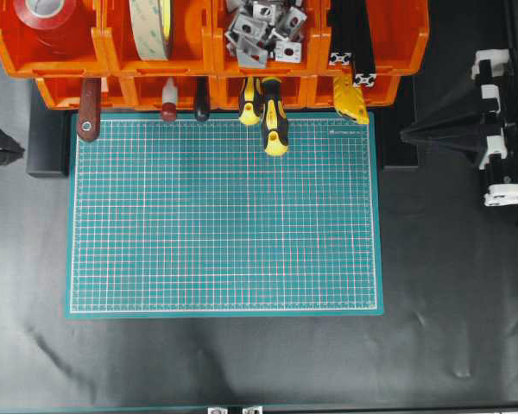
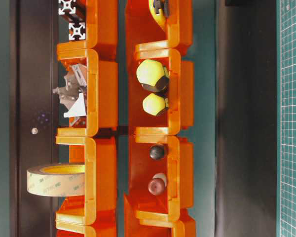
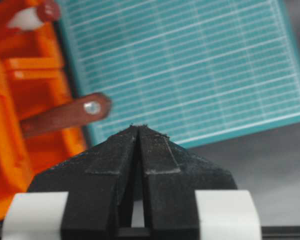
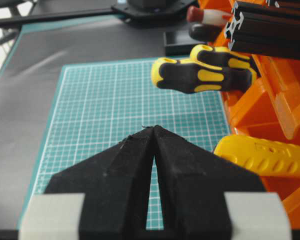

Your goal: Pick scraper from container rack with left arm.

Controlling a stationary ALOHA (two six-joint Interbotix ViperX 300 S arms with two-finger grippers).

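The scraper [image 1: 88,108] lies in the leftmost lower bin of the orange container rack [image 1: 104,53]. Its reddish-brown handle with the metal-ringed hole sticks out over the corner of the green mat [image 1: 224,216]; the blade is hidden inside the bin. In the left wrist view the scraper handle [image 3: 65,115] lies just ahead and left of my left gripper [image 3: 139,127], which is shut, empty and apart from it. From overhead the left gripper [image 1: 19,153] sits at the far left edge. My right gripper [image 4: 154,129] is shut and empty to the right of the mat.
Two yellow-and-black screwdrivers [image 1: 272,121], a red-handled tool [image 1: 169,102], a dark-handled tool [image 1: 201,103] and a yellow cutter [image 1: 352,99] poke out of the lower bins. The upper bins hold tape rolls [image 1: 151,26], metal brackets [image 1: 263,30] and black extrusions [image 1: 352,43].
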